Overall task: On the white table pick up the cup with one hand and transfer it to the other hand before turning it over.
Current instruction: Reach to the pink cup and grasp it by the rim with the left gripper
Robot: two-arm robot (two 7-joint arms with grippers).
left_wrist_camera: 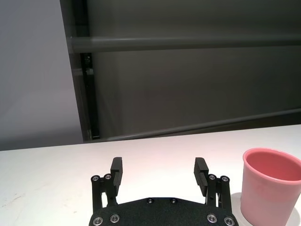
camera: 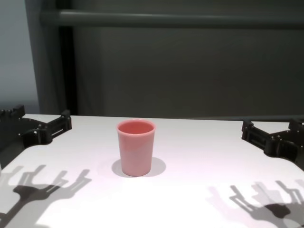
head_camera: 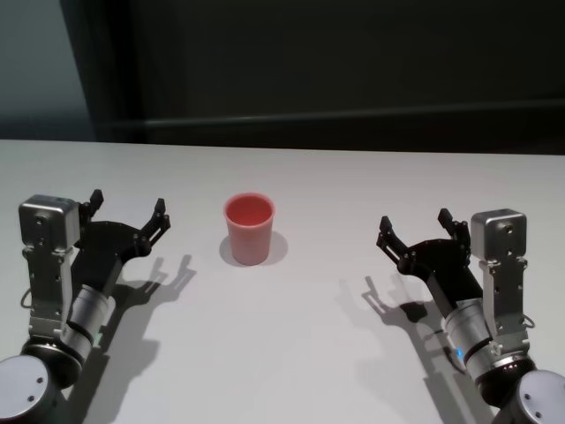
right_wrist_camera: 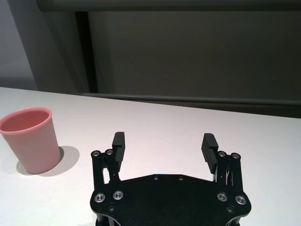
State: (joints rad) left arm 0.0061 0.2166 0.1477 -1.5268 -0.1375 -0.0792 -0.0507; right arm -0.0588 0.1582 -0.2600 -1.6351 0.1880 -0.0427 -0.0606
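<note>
The pink cup (head_camera: 249,229) stands upright, mouth up, near the middle of the white table (head_camera: 291,336); it also shows as the cup (camera: 136,147), the cup (left_wrist_camera: 269,186) and the cup (right_wrist_camera: 31,139). My left gripper (head_camera: 128,208) hovers to its left, open and empty, with the same gripper (left_wrist_camera: 160,170) seen at the wrist. Off to the cup's right my right gripper (head_camera: 415,227) is open too, holding nothing, its fingers (right_wrist_camera: 118,143) spread wide. Neither touches the cup.
A dark wall with a horizontal rail (camera: 171,19) runs behind the table's far edge (head_camera: 282,146). Shadows of both grippers fall on the table in front of them.
</note>
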